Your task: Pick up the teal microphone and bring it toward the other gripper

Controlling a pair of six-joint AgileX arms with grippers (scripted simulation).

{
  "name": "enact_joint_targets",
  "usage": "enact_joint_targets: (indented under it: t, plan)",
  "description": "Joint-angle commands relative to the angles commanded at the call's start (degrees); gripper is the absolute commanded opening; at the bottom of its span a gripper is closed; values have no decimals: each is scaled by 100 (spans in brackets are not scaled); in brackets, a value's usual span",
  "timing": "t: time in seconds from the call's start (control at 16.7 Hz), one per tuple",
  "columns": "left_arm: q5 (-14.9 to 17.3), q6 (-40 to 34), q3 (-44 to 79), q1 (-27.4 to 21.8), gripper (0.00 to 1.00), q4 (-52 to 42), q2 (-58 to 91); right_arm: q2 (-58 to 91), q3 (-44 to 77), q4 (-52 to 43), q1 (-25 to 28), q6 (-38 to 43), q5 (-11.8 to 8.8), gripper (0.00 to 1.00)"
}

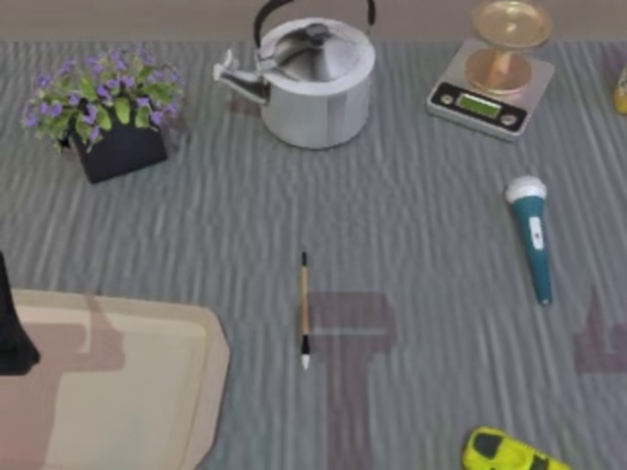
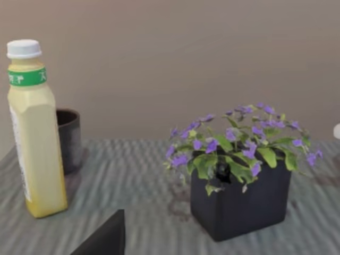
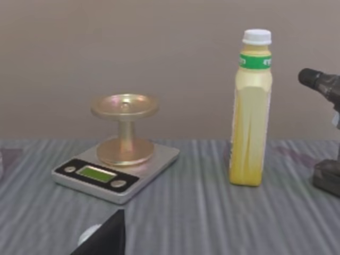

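The teal microphone (image 1: 530,239) lies flat on the grey cloth at the right of the table, its white head toward the back and its slim handle pointing to the front. In the right wrist view only its white head (image 3: 86,234) peeks out beside a dark part of my right gripper (image 3: 104,238), which hangs above and apart from it. The right arm is out of the top view. My left gripper (image 2: 104,240) stays parked at the left edge, over the tray.
A thin brown paintbrush (image 1: 304,309) lies mid-table. A kettle (image 1: 315,70), a potted purple plant (image 1: 108,116) and a scale with a brass stand (image 1: 492,82) line the back. A beige tray (image 1: 147,392) fills the front left, a yellow toy car (image 1: 506,452) front right. A yellow bottle (image 3: 251,109) and a drill (image 3: 326,133) stand far right.
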Motion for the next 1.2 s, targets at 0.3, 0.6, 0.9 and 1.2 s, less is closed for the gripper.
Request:
enact_joint_targets:
  t: [0.3,0.6,0.9,1.2]
  plan:
    - [0,0,0,0,100,0,0,355,304,-264,89,63,-8,100]
    - [0,0,0,0,100,0,0,2164,1674,-1351,397,373,29,100]
    - [0,0,0,0,100,0,0,5035,3710,-2671,797,858,74,100]
    - [0,0,0,0,100,0,0,7951,5816,-3885,1210,1335,78,100]
